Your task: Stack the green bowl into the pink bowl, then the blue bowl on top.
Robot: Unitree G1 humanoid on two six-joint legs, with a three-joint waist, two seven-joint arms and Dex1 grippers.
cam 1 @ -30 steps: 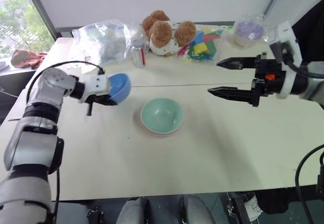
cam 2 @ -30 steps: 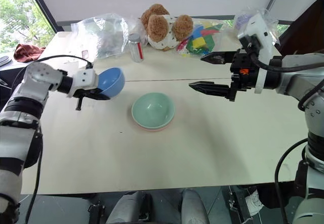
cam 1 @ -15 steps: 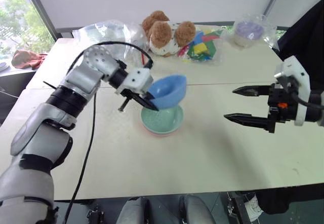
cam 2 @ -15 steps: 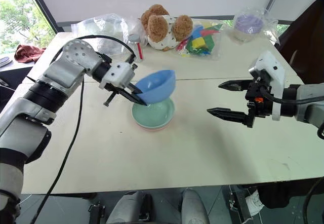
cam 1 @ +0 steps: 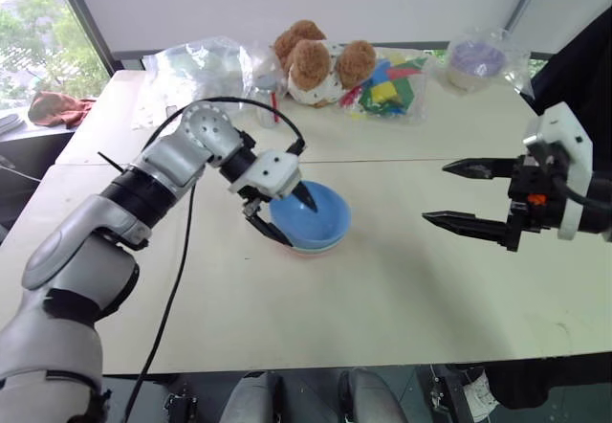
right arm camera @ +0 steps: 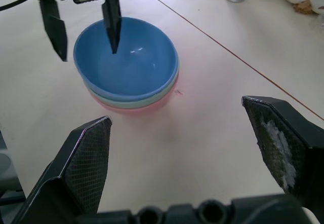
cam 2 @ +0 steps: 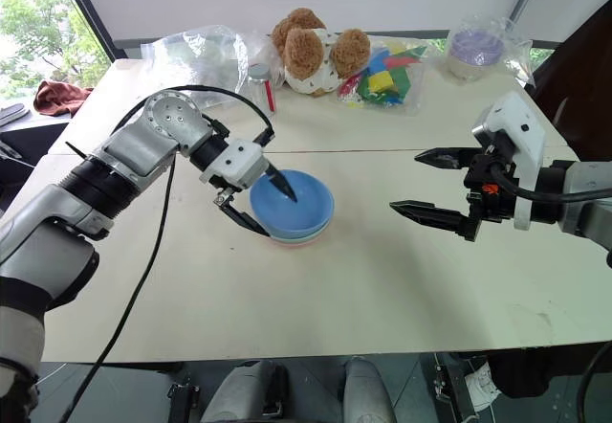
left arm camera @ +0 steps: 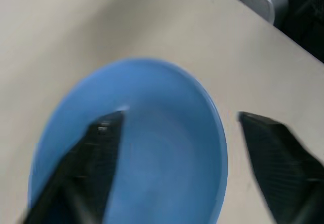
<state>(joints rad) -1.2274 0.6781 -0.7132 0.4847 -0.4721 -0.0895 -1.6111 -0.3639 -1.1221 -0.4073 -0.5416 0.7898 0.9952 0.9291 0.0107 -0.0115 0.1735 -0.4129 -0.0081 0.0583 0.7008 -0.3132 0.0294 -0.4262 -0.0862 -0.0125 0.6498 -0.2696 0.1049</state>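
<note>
Near the middle of the table [cam 1: 402, 308], the three bowls sit nested: the pink bowl [right arm camera: 114, 106] at the bottom, the green bowl [right arm camera: 132, 100] showing as a thin rim above it, and the blue bowl [cam 1: 311, 216] on top, seated level inside the others. The left gripper [cam 1: 285, 214] straddles the near-left rim of the blue bowl with its jaws spread wide, one finger inside the bowl and the other outside it, and neither appears to press on the rim; it holds nothing. The right gripper [cam 1: 461, 196] hovers well apart to the right, over bare table, jaws wide open and empty.

By my reading, the stack looks complete and the step in hand is the release of the blue bowl. What remains is to clear the left gripper. That calls for lifting it straight up and away from the rim, since the inner finger sits below the bowl's edge and a sideways pull could catch the lip, tip the blue bowl or drag the whole stack. The right gripper has no part in this and can stay clear.
</note>
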